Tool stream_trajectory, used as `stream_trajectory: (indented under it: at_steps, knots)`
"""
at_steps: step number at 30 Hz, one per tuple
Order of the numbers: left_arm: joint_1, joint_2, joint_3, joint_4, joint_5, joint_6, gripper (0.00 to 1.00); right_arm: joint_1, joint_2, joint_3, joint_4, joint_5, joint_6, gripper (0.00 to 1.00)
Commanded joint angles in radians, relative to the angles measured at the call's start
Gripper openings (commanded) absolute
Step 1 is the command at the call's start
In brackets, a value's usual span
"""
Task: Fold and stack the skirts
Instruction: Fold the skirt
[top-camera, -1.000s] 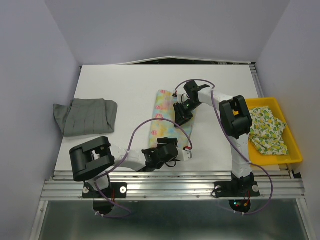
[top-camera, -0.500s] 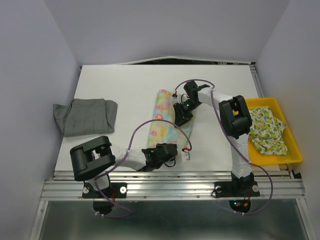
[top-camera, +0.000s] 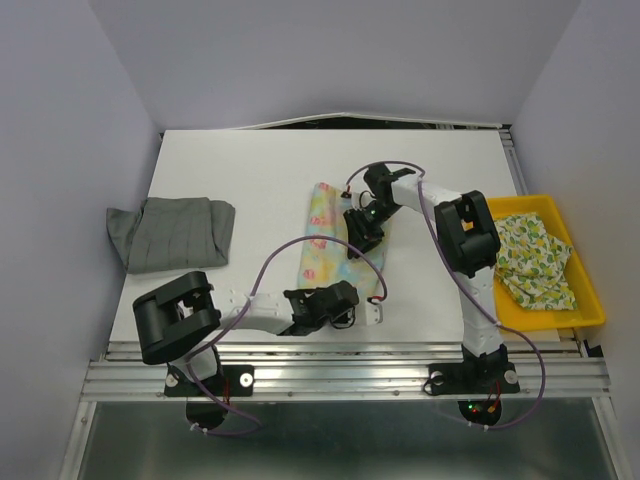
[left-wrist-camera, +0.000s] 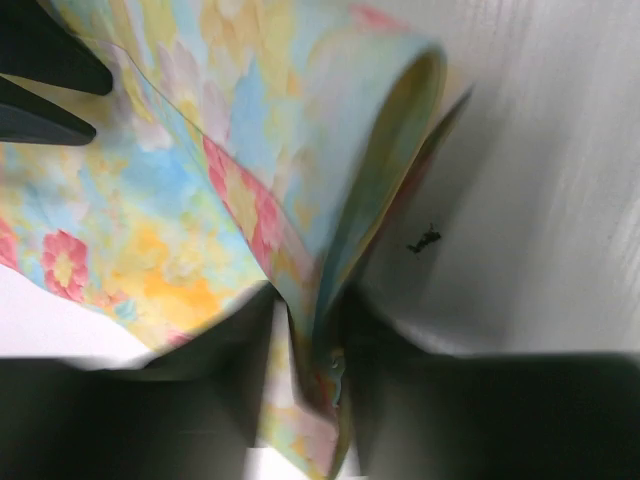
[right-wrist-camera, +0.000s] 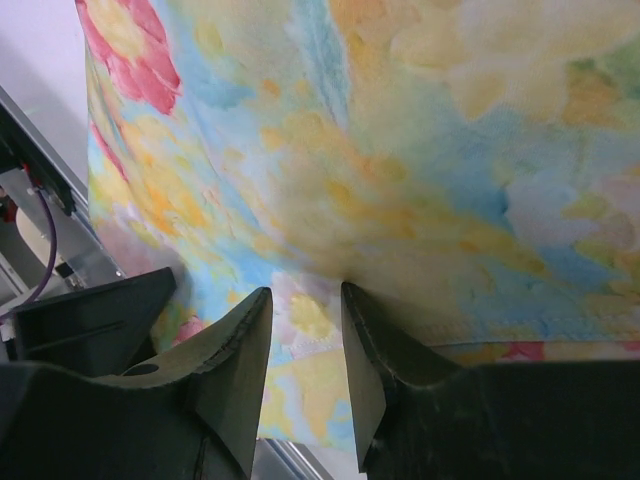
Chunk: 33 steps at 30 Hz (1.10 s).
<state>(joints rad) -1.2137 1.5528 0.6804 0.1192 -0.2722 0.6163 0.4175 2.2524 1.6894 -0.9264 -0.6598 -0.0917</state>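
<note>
The pastel yellow-blue skirt with pink flowers (top-camera: 325, 235) lies as a long strip mid-table. My left gripper (top-camera: 343, 300) is at its near end, and in the left wrist view the jaws (left-wrist-camera: 305, 350) are partly open around a raised fold of the floral skirt (left-wrist-camera: 230, 170). My right gripper (top-camera: 357, 240) rests on the strip's right edge. Its fingers (right-wrist-camera: 240, 340) stand slightly apart, tips against the floral skirt (right-wrist-camera: 400, 150), with cloth showing in the gap. The grey skirt (top-camera: 170, 232) lies folded at the left. The pale skirt with green-yellow print (top-camera: 535, 258) lies in the tray.
The yellow tray (top-camera: 590, 300) stands at the table's right edge. Purple cables loop from both arms over the near part of the table. The metal rail (top-camera: 340, 355) runs along the near edge.
My left gripper has partly closed around the near end of the floral skirt and shifted slightly toward the table's near edge. The right gripper's fingers have parted a little.
</note>
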Motion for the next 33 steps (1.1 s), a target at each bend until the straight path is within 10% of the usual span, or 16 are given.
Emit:
stream_trajectory:
  at_steps: [1, 14, 21, 33]
  knots:
    - [0.008, -0.017, 0.012, -0.062, 0.028, -0.032, 0.68, 0.012, 0.13, -0.056, 0.0, 0.313, -0.085, 0.42]
    - [0.008, 0.043, -0.042, 0.026, -0.041, -0.015, 0.57, 0.012, 0.145, -0.076, 0.014, 0.315, -0.088, 0.41]
    - [0.008, -0.025, 0.026, -0.073, 0.045, -0.007, 0.0, 0.012, 0.125, -0.047, 0.008, 0.305, -0.089, 0.44]
    - [0.008, -0.068, 0.174, -0.434, 0.326, -0.056, 0.0, -0.009, 0.049, 0.248, -0.014, 0.299, -0.056, 0.68]
